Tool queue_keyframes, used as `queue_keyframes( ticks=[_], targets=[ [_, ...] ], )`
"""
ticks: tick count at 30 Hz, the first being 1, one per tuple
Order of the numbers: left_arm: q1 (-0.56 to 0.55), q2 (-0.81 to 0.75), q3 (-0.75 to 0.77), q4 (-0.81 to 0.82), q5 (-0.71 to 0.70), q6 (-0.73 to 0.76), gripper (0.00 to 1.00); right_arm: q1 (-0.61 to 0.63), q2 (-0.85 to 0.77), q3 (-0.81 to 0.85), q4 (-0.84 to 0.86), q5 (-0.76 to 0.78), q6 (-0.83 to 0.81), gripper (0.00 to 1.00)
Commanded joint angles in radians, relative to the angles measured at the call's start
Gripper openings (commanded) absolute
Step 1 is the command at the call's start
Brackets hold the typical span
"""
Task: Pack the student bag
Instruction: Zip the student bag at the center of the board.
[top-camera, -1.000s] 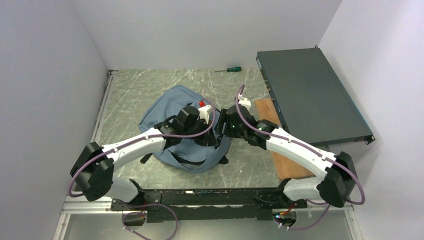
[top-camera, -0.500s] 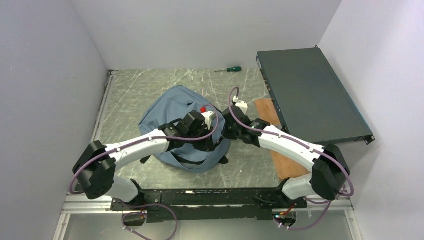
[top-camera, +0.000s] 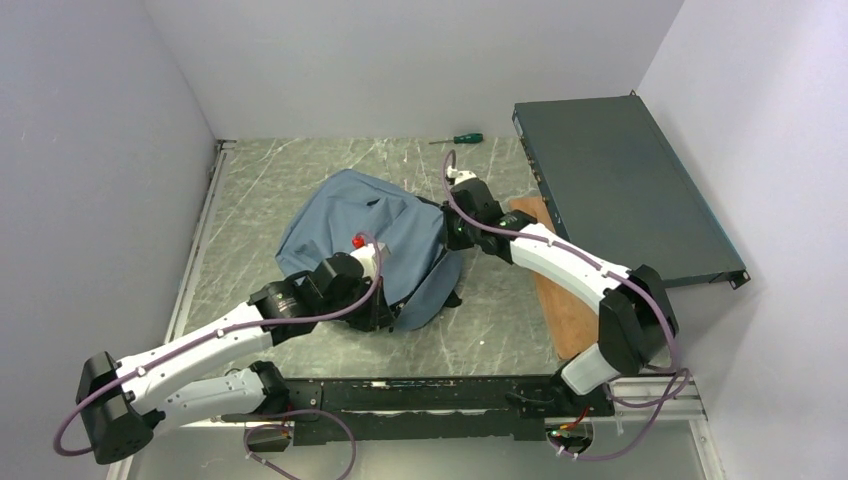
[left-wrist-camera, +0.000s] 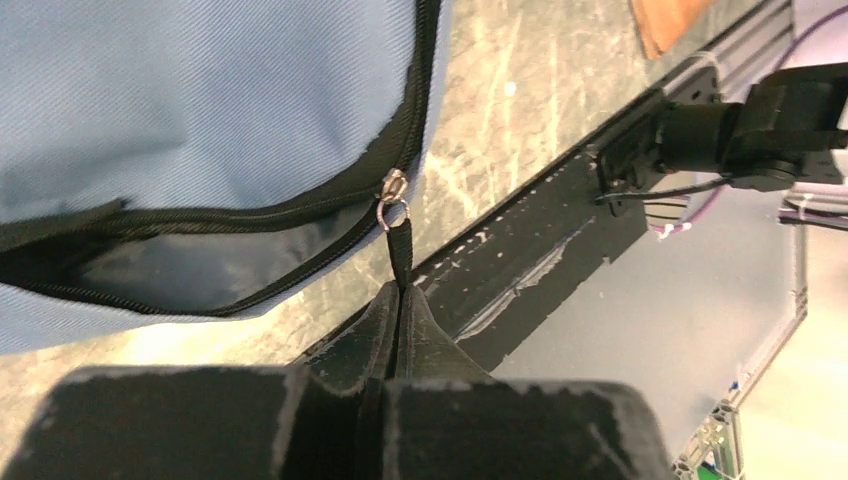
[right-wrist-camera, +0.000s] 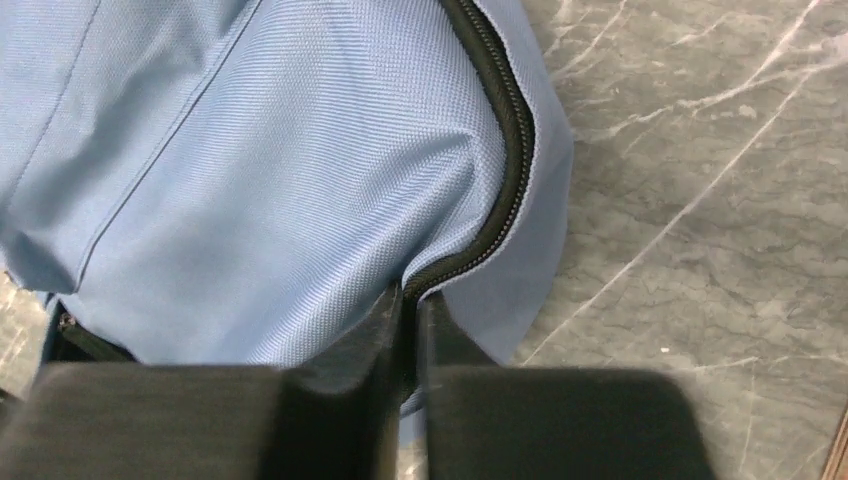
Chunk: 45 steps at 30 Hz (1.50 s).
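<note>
The student bag (top-camera: 350, 215), soft grey-blue fabric, lies mid-table, stretched between both arms. My left gripper (top-camera: 383, 312) is at its near edge, shut on the black zip pull strap (left-wrist-camera: 401, 245). The strap hangs from the metal slider (left-wrist-camera: 393, 190). Beside the slider the zip gapes, showing black lining (left-wrist-camera: 180, 265). My right gripper (top-camera: 447, 233) is at the bag's right side. In the right wrist view it (right-wrist-camera: 410, 297) is shut on the bag's zip edge (right-wrist-camera: 512, 140), pinching fabric and zip teeth. Nothing inside the bag can be seen.
A flat dark grey metal box (top-camera: 625, 190) fills the back right. A wooden board (top-camera: 565, 310) lies beside it under the right arm. A green-handled screwdriver (top-camera: 458, 139) sits near the back wall. The black rail (top-camera: 400, 392) runs along the near edge.
The right gripper has shut on the bag's zip edge and moved back. The left arm pulled the zip strap toward the near left, stretching the bag.
</note>
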Motion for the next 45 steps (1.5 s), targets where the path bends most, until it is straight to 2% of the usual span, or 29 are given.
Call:
queue_keyframes(
  ticks=[1, 2, 4, 6, 10, 15, 19, 22, 26, 30, 36, 41, 45],
  targets=[
    [-0.014, 0.018, 0.005, -0.089, -0.015, -0.012, 0.0, -0.03, 0.046, 0.165, 0.036, 0.013, -0.123, 0.21],
    [-0.013, 0.039, 0.027, -0.064, -0.016, -0.002, 0.0, -0.025, 0.057, 0.206, -0.045, 0.016, -0.088, 0.38],
    [-0.013, 0.097, 0.092, -0.048, -0.018, 0.02, 0.0, -0.006, 0.058, 0.248, -0.201, 0.037, 0.019, 0.55],
    [-0.012, 0.153, 0.152, -0.058, -0.031, 0.047, 0.0, 0.035, 0.014, 0.199, -0.274, 0.037, 0.144, 0.64],
    [-0.012, 0.189, 0.179, -0.043, -0.02, 0.077, 0.0, 0.082, -0.122, -0.012, -0.176, -0.065, 0.418, 0.77],
    [-0.013, 0.202, 0.174, -0.049, -0.01, 0.088, 0.0, 0.196, -0.134, -0.061, -0.138, -0.038, 0.554, 0.78],
    [-0.013, 0.205, 0.17, -0.05, -0.019, 0.078, 0.0, 0.246, -0.152, -0.109, -0.079, -0.002, 0.646, 0.71],
    [-0.013, 0.215, 0.175, -0.068, -0.044, 0.069, 0.0, 0.258, -0.177, -0.124, -0.111, 0.038, 0.686, 0.68],
    [-0.012, 0.216, 0.168, -0.044, -0.032, 0.06, 0.0, 0.278, -0.226, -0.167, -0.113, 0.087, 0.659, 0.69],
    [-0.012, 0.233, 0.183, -0.043, -0.026, 0.061, 0.0, 0.303, -0.238, -0.144, -0.189, 0.121, 0.65, 0.7],
    [-0.014, 0.245, 0.191, -0.039, -0.013, 0.068, 0.0, 0.324, -0.293, -0.103, -0.298, 0.159, 0.618, 0.8],
    [-0.013, 0.244, 0.191, -0.04, 0.002, 0.067, 0.0, 0.323, -0.32, -0.221, -0.134, 0.076, 0.682, 0.81],
    [-0.013, 0.237, 0.182, -0.022, 0.021, 0.055, 0.0, 0.323, -0.24, -0.23, -0.016, 0.047, 0.732, 0.73]
  ],
)
